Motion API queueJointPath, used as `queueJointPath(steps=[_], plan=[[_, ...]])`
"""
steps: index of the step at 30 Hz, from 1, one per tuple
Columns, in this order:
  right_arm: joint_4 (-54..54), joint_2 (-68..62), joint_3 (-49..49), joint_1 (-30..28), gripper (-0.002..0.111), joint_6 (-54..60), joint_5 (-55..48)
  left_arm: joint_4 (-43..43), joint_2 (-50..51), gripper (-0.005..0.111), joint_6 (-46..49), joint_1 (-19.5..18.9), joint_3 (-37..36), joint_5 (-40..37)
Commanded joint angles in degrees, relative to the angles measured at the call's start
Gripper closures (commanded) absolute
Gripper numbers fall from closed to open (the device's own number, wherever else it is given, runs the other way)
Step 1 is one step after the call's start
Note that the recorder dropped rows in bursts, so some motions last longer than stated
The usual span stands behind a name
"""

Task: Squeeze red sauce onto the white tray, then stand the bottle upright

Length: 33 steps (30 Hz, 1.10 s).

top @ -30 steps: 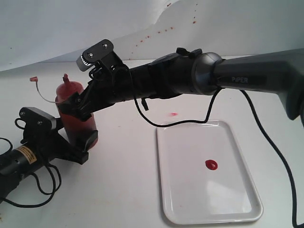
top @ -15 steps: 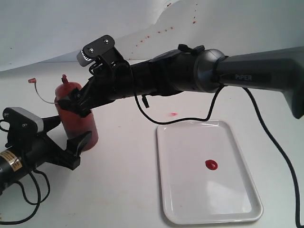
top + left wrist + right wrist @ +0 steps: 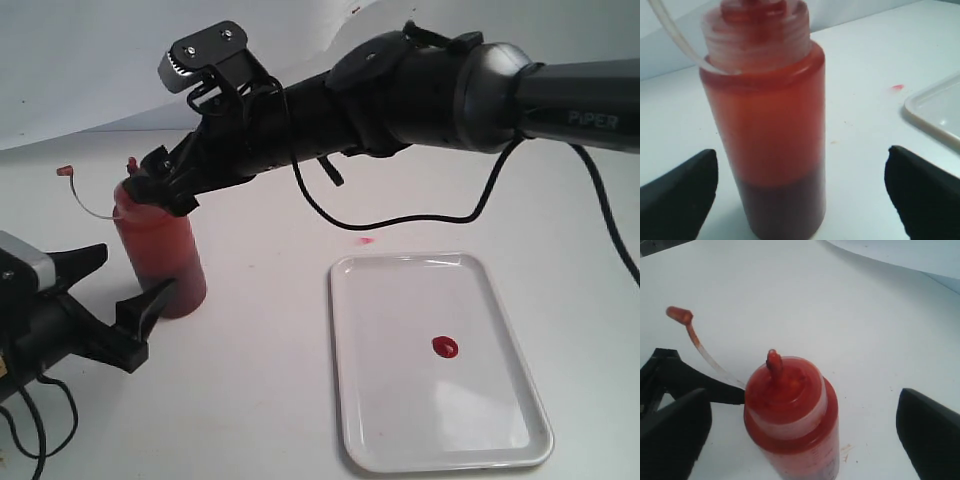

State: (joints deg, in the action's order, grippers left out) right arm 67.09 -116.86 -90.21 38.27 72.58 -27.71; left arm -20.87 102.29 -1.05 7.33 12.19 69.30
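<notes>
Bottle (image 3: 158,255) upright on the surface (image 3: 260,380), left of the white tray (image 3: 400,300).
Round blob of red sauce (image 3: 446,347) on the tray, well apart from the bottle. Tether cap (image 3: 68,172) hangs out to the side. Left pincer (image 3: 132,270) low beside the bottle, jaws wide apart, not touching. Right pincer (image 3: 165,190) over the nozzle, jaws wide apart, nothing held.
</notes>
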Motion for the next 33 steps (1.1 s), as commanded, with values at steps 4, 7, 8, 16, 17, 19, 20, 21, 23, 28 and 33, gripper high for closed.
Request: queueJointPath(steps=[4,7,8,16,17,19,20,21,23,28,33], plan=[[-17.4,4.43,0.11,-0.12,0.031,-20.99,-3.25,1.97,-11.77,0.064,-8.4,-0.06,-3.52,0.59],[-24.97,6.01,0.11,-0.73,0.049,-28.83,-5.83,1.97,-17.83,0.088,-13.45,-0.06,-2.47,-4.6],[-27.3,6.48,0.11,-1.04,0.054,-31.62,-6.66,1.97,-19.72,0.093,-15.03,-0.06,-1.91,-7.27],[-48.34,10.4,0.11,-2.97,0.099,-49.06,-12.3,1.97,-37.4,0.107,-20.26,-0.06,11.04,-47.06],[-49.24,10.41,0.11,-3.55,0.104,-51.25,-12.91,2.33,-38.24,0.107,-20.26,-0.06,13.24,-52.05],[-49.59,10.51,0.11,-5.39,0.108,-54.36,-14.54,2.78,-39.01,0.107,-20.26,-0.06,19.17,-64.01],[-49.59,10.51,0.11,-6.32,0.108,-55.31,-15.62,2.78,-38.83,0.107,-20.26,-0.06,21.52,-69.3],[-49.59,10.51,0.11,-7.87,0.108,-56.74,-17.79,2.78,-38.4,0.107,-20.26,-0.06,24.25,-73.81],[-50.33,10.51,0.11,-10.17,0.108,-58.52,-21.39,2.78,-37.3,0.107,-20.26,-0.06,29.13,-81.86],[-61.68,10.54,0.11,-16.3,0.108,-68.01,-32.58,2.11,-32.37,0.107,-19.45,-0.06,36.02,-97.58],[-62.29,11.76,3.93,-22.57,0.108,-68.83,-39.34,3.26,-24.83,0.107,-14.76,-0.06,36.41,-108.31]])
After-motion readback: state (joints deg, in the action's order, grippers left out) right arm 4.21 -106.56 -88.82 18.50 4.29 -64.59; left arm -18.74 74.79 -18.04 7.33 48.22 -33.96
